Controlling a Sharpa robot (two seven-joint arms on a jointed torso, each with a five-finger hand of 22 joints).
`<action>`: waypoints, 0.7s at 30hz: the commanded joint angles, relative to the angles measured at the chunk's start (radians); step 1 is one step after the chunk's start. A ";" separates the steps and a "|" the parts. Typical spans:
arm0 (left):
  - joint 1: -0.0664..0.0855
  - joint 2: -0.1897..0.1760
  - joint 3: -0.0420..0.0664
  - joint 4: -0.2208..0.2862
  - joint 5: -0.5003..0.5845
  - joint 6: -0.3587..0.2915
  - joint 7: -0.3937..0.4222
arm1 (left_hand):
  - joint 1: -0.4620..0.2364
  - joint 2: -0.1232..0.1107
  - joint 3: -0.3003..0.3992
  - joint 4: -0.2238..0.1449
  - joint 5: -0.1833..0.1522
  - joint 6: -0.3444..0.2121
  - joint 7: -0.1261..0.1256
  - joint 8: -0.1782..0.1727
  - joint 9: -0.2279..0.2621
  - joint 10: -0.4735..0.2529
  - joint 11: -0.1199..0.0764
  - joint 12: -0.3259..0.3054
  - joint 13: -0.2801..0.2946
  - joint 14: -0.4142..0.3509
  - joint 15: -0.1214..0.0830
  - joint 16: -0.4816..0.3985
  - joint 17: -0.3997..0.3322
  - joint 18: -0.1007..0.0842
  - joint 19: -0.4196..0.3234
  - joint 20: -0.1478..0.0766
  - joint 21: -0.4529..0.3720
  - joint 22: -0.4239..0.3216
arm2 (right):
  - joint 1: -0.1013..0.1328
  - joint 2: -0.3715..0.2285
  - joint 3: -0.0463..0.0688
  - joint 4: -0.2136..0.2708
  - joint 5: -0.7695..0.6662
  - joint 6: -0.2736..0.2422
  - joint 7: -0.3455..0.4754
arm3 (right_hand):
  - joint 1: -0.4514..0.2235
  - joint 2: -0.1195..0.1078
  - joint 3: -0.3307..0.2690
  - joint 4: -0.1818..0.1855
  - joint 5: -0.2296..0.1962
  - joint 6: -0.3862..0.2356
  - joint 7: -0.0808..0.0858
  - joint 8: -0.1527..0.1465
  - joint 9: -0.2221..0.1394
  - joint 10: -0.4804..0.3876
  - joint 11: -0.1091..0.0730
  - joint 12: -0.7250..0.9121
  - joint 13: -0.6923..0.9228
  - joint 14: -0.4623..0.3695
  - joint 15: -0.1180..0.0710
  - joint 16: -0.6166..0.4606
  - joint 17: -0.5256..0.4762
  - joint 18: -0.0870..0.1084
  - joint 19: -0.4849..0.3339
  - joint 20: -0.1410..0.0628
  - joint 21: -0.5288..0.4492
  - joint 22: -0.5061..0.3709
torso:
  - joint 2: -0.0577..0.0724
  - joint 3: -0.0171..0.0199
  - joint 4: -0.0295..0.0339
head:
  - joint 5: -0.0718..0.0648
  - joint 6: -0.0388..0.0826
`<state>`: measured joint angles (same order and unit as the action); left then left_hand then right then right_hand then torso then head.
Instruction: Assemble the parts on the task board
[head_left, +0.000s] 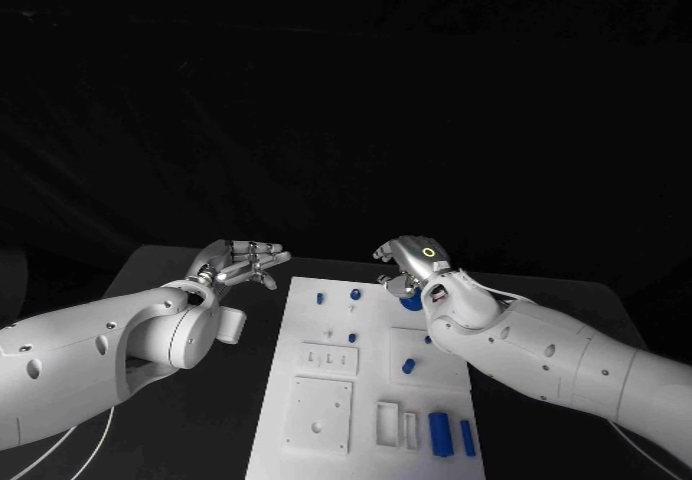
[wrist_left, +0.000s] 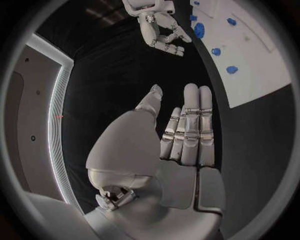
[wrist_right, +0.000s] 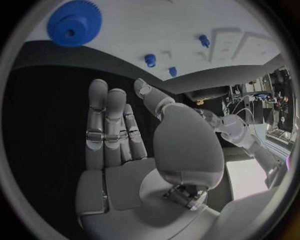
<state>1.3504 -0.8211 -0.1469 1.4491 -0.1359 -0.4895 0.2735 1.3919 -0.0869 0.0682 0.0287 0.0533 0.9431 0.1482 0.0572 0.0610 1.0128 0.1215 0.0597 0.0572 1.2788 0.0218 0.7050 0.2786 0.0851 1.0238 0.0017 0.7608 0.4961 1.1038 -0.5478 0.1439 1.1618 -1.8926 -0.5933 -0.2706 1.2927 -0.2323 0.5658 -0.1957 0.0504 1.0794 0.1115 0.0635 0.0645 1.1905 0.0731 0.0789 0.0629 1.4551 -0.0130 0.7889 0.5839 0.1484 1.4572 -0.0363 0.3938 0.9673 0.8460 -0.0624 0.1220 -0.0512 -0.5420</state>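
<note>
Both hands hold nothing, fingers together: the left hand (head_left: 238, 262) hovers beyond the task board (head_left: 325, 420), the right hand (head_left: 414, 262) above a blue gear (wrist_right: 74, 23) at centre frame. Descending blind risks knocking the small blue parts (head_left: 450, 436) askew.

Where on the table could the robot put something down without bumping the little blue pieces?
There is bare black table left of the task board, below the left robot hand. A dark strip also lies right of the board's far end, past the right robot hand. The board itself is crowded, especially by the blue bars at its near right corner.
</note>
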 joint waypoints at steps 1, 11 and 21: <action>0.002 -0.002 0.001 0.001 -0.004 0.008 0.005 | 0.004 -0.009 0.001 0.010 0.000 -0.003 -0.003 0.004 0.001 -0.004 -0.002 0.001 0.001 -0.001 -0.004 0.006 -0.002 0.015 -0.001 0.000 -0.002 0.002 | 0.000 -0.046 0.015 0.034 0.061 0.051 0.013 | -0.030 0.004 0.030 0.012 0.001 0.020 -0.001 0.001 0.001 0.153 -0.041 0.019 0.013 0.004 -0.026 0.024 0.019 -0.011 0.012 -0.013 0.010 0.014 | -0.005 0.0032 -0.0102 | 0.001 0.001; 0.002 -0.006 0.001 0.000 -0.004 0.019 0.007 | 0.006 -0.003 -0.004 0.001 0.000 0.003 -0.009 0.004 0.001 0.000 -0.008 0.001 0.001 0.000 -0.011 0.006 -0.002 0.012 -0.001 -0.005 -0.002 0.003 | -0.010 -0.119 0.036 0.032 0.172 0.179 0.032 | -0.017 0.007 -0.196 0.029 0.035 -0.043 -0.007 0.000 0.003 -0.028 -0.077 0.734 0.830 -0.028 -0.059 0.145 0.184 -0.066 0.028 -0.060 0.203 0.181 | -0.004 0.0106 -0.0209 | 0.007 -0.005; 0.002 -0.002 0.001 -0.005 -0.005 0.028 0.007 | 0.000 0.008 -0.014 -0.014 0.000 0.009 -0.016 0.004 0.001 0.001 -0.014 0.001 0.001 0.003 -0.020 0.005 -0.002 0.001 -0.001 -0.016 -0.002 0.005 | -0.022 -0.115 0.040 -0.002 0.195 0.262 0.024 | -0.048 0.013 -0.239 0.033 0.068 -0.047 -0.005 -0.001 0.007 0.038 -0.067 1.006 1.093 -0.009 -0.046 0.296 0.458 -0.055 0.040 -0.045 0.351 0.332 | -0.003 0.0100 -0.0187 | 0.005 -0.013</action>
<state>1.3510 -0.8253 -0.1469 1.4441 -0.1363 -0.4812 0.2735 1.3927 -0.0876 0.0551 0.0209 0.0533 0.9521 0.1391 0.0572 0.0609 1.0125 0.1134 0.0597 0.0572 1.2824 0.0067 0.7048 0.2777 0.0849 1.0221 -0.0110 0.7608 0.4994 1.0827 -0.6651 0.1831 1.1609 -1.7216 -0.3965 -0.2542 1.2541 -0.2198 0.3300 -0.1627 0.1126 1.0362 0.1071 0.0636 0.0704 1.2207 0.0052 1.0825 1.1535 1.4413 -0.0637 1.0864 1.0389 0.0840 1.4667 -0.0855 0.7432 1.2961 0.8433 -0.0521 0.1027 -0.0447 -0.5519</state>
